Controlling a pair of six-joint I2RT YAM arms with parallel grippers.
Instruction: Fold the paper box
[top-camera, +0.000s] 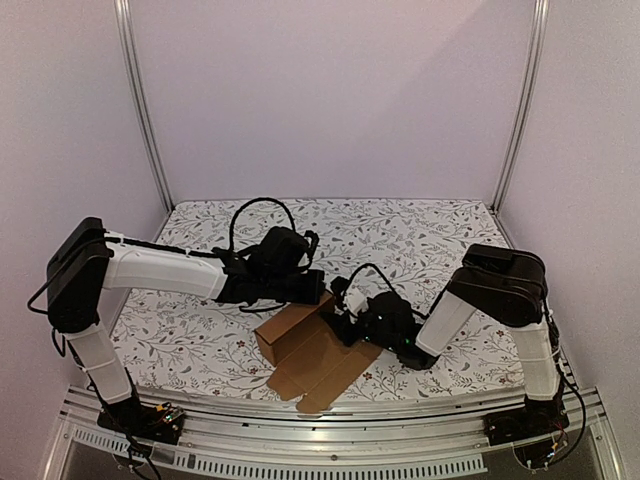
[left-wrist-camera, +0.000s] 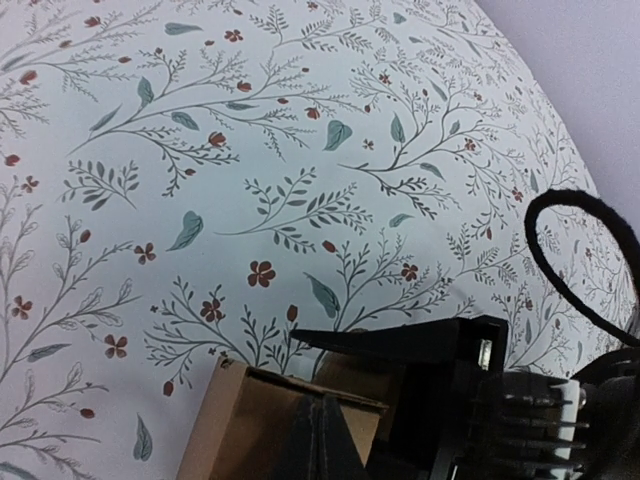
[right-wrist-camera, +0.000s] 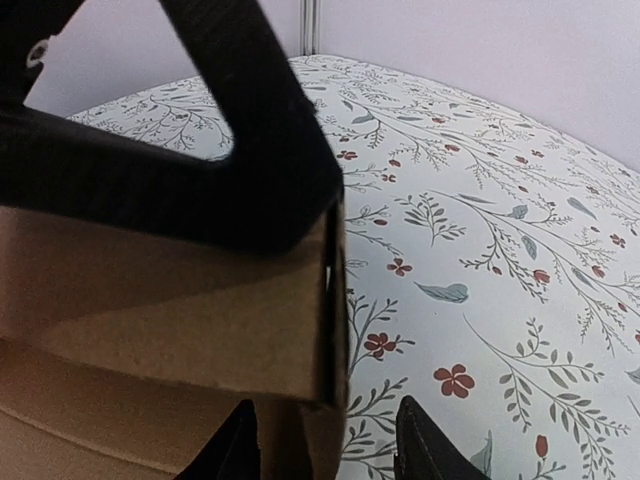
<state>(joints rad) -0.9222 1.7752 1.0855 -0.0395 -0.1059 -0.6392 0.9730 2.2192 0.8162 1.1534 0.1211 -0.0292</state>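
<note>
The paper box (top-camera: 305, 348) is brown cardboard, lying half folded near the table's front edge, with one raised long wall at its far left and flat flaps toward the front. My left gripper (top-camera: 318, 288) is at the box's far right end. In the left wrist view its jaws (left-wrist-camera: 335, 378) sit on either side of a raised cardboard wall (left-wrist-camera: 250, 425), shut on it. My right gripper (top-camera: 347, 322) is at the same end from the right. In the right wrist view it (right-wrist-camera: 330, 452) is open, with the box's corner edge (right-wrist-camera: 335, 330) between its fingertips (right-wrist-camera: 425, 445).
The table is covered by a floral cloth (top-camera: 400, 235). Metal posts (top-camera: 140, 100) stand at the back corners and a metal rail (top-camera: 330, 415) runs along the front edge. A black cable (left-wrist-camera: 560, 270) loops at the right of the left wrist view.
</note>
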